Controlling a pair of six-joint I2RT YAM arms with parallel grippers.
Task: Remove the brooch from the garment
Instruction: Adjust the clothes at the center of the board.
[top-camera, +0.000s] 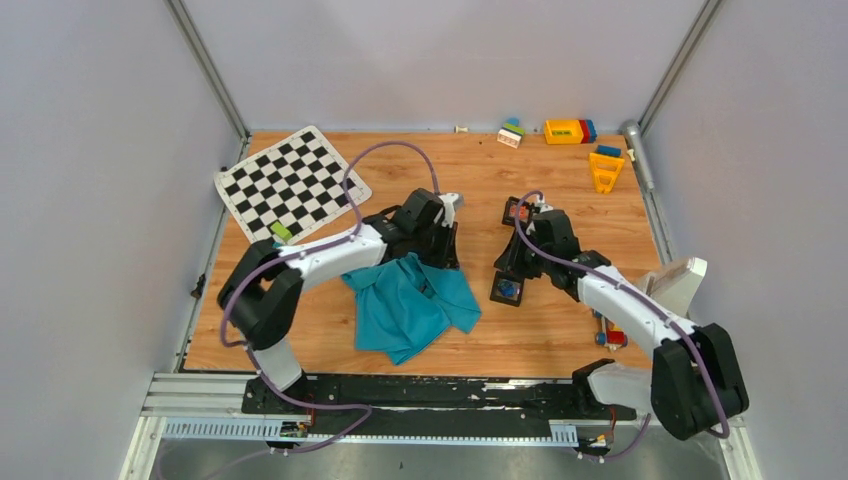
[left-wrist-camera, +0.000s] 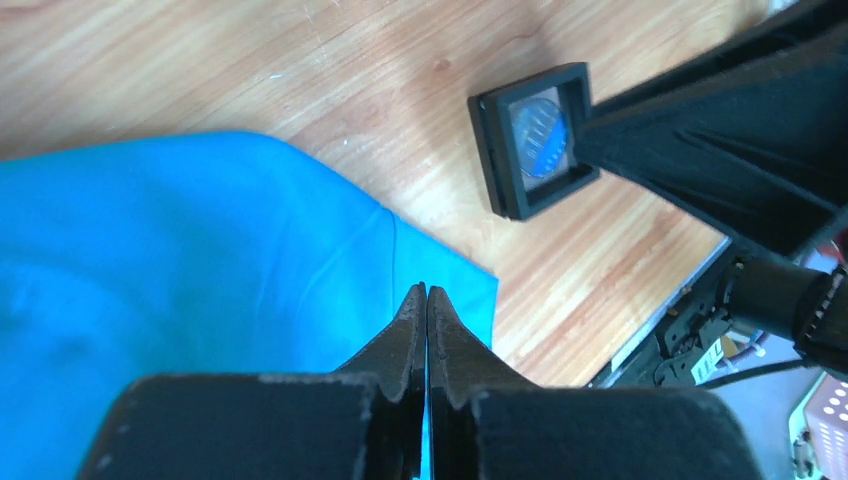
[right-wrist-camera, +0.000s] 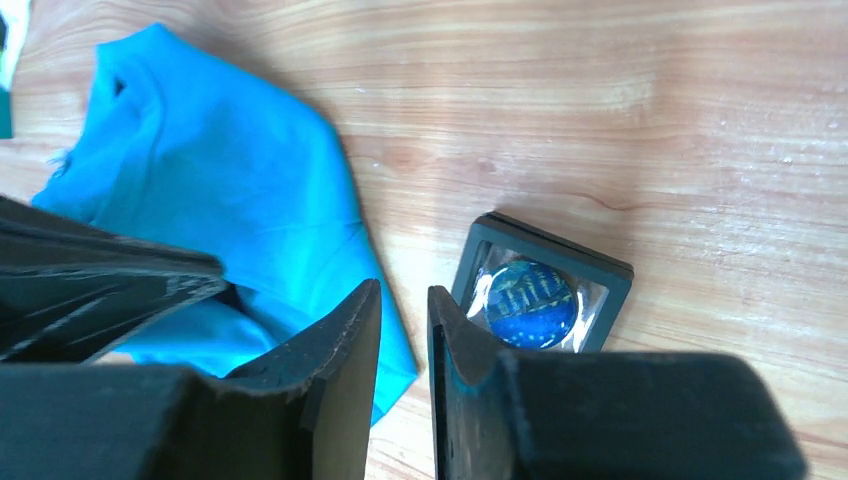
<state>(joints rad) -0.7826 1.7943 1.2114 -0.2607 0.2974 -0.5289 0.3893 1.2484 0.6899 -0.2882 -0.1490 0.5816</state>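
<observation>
The teal garment lies crumpled on the wooden table, also seen in the left wrist view and the right wrist view. A round blue brooch rests inside a small black square box just right of the garment's edge, apart from the fabric. It shows as well in the top view and the left wrist view. My left gripper is shut, tips down at the garment's upper right edge. My right gripper hovers over the box, slightly open, nothing between its fingers.
A second black box sits behind the right gripper. A black-and-white checkered mat lies at the back left. Toy blocks and a yellow piece are at the back right. A pale container stands by the right arm.
</observation>
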